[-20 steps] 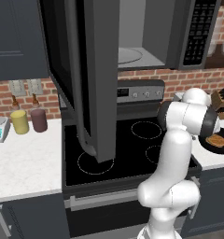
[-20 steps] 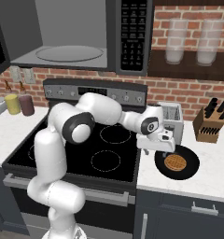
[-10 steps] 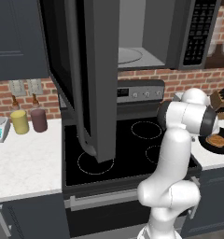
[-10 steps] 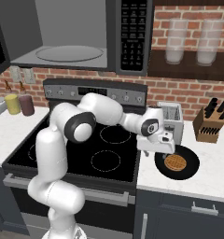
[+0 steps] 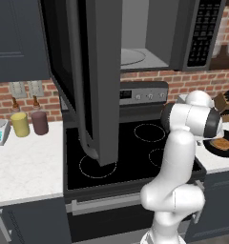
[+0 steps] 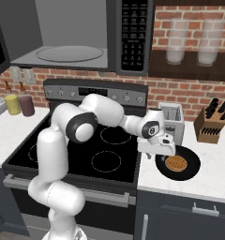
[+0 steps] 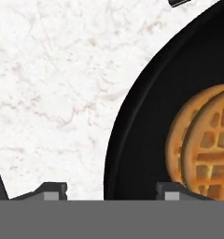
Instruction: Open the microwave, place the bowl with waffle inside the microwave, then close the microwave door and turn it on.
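No writing is legible anywhere. The fingers (image 7: 104, 190) straddle the rim of the bowl (image 6: 190, 165), spread, one tip outside and one inside; bowl with waffle (image 6: 176, 163) sits on the white surface (image 6: 213, 180) beside the stove (image 6: 84, 154); microwave door (image 5: 95, 81) hangs open

The bowl (image 7: 142, 116) looks smooth, matt black, perhaps ceramic, though the close view leaves that unsure. The waffle (image 7: 205, 144) has a rough, gridded golden-brown crust. The counter (image 7: 53, 84) is polished white marble with faint veins. The microwave door (image 5: 104, 76) appears brushed grey metal.
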Available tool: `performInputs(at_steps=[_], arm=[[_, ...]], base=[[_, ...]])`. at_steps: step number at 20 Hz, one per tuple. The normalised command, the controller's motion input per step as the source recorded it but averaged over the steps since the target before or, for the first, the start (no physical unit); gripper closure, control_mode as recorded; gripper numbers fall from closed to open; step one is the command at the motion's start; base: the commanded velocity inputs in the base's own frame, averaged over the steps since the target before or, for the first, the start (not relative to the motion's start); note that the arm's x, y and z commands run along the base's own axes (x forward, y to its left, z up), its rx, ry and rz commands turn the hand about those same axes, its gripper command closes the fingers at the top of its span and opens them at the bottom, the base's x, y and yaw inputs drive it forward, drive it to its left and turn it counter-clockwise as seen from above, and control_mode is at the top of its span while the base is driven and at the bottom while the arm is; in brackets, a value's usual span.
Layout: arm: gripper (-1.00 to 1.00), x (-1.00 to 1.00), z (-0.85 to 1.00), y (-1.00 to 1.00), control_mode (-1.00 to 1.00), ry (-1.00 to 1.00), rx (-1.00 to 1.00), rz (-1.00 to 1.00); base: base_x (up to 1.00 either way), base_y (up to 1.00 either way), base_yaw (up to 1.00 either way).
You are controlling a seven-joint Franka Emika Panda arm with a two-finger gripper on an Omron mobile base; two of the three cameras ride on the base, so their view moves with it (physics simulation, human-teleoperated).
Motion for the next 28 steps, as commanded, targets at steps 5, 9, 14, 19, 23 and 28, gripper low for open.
performInputs(at_steps=[5,9,14,19,23,28], arm=[[1.00,0.00,0.00,0.00,-1.00,0.00,0.00,0.00],[1.00,0.00,0.00,0.00,-1.00,0.00,0.00,0.00],[1.00,-0.06,0.00,0.00,-1.00,0.00,0.00,0.00],[1.00,-0.29,0.14,0.04,-1.00,-0.05,0.00,0.08],[1.00,-0.50,0.50,0.24,-1.00,-0.20,0.00,0.27],[1.00,-0.51,0.65,0.38,-1.00,-0.22,-0.04,0.38]], base=[[0.00,0.00,0.00],[0.00,0.00,0.00],[0.00,0.00,0.00],[0.00,0.00,0.00],[0.00,0.00,0.00],[0.00,0.00,0.00]])
